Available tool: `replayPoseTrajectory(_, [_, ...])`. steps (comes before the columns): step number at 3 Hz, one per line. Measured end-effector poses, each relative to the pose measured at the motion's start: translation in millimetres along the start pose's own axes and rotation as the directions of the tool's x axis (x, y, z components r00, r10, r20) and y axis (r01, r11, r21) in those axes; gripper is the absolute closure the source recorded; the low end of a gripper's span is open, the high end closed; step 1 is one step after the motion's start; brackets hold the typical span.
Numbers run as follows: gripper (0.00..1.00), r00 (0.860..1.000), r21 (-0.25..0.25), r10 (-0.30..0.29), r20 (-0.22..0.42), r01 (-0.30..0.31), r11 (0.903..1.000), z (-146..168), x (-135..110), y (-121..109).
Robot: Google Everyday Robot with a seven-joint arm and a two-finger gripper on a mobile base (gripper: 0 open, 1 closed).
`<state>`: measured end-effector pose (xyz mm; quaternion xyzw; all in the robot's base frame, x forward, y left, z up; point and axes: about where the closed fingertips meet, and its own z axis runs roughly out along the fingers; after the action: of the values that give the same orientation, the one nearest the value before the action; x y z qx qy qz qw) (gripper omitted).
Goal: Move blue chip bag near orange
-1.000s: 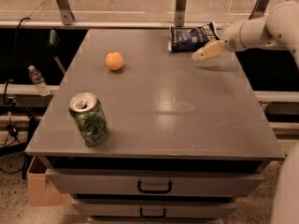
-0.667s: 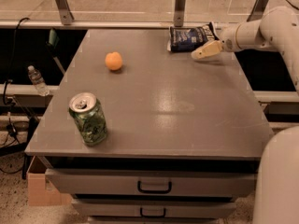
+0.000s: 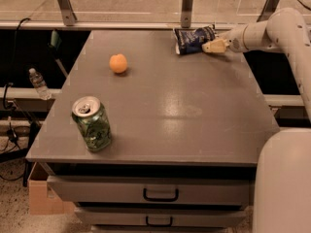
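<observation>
The blue chip bag (image 3: pixel 193 39), dark navy foil with white lettering, lies at the far right of the grey table (image 3: pixel 194 110). The orange (image 3: pixel 118 63) sits on the far left part of the table, well apart from the bag. My gripper (image 3: pixel 212 46) reaches in from the right on a white arm (image 3: pixel 272 28). It is at the bag's right end, right against it or nearly so. I cannot tell whether it touches the bag.
A green patterned soda can (image 3: pixel 92 124) stands upright near the front left corner. Drawers with black handles (image 3: pixel 160 195) are under the tabletop. A water bottle (image 3: pixel 38 83) and a cardboard box (image 3: pixel 41 198) are on the left. A rail with metal posts (image 3: pixel 185 6) runs behind the table.
My gripper has moved a little to the left and farther back, closer to the chip bag's right end. The bag's right end has shifted a little left; the orange and can have not moved.
</observation>
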<state>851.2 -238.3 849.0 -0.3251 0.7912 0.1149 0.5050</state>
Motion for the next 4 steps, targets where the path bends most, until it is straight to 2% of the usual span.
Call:
replayPoseTrajectory(1, [0.71,1.0,0.007,0.015,0.017,-0.015,0.9999,-8.8,-8.3,-1.9])
replayPoseTrajectory(2, [0.94,0.998,0.018,0.002,0.062,-0.003,0.9998,-29.9,-33.3,1.8])
replayPoseTrajectory(3, [1.0,0.992,0.048,-0.043,0.117,0.038,0.9981,-57.7,-73.3,7.7])
replayPoseTrajectory(4, [1.0,0.992,0.048,-0.043,0.117,0.038,0.9981,-57.6,-73.3,7.7])
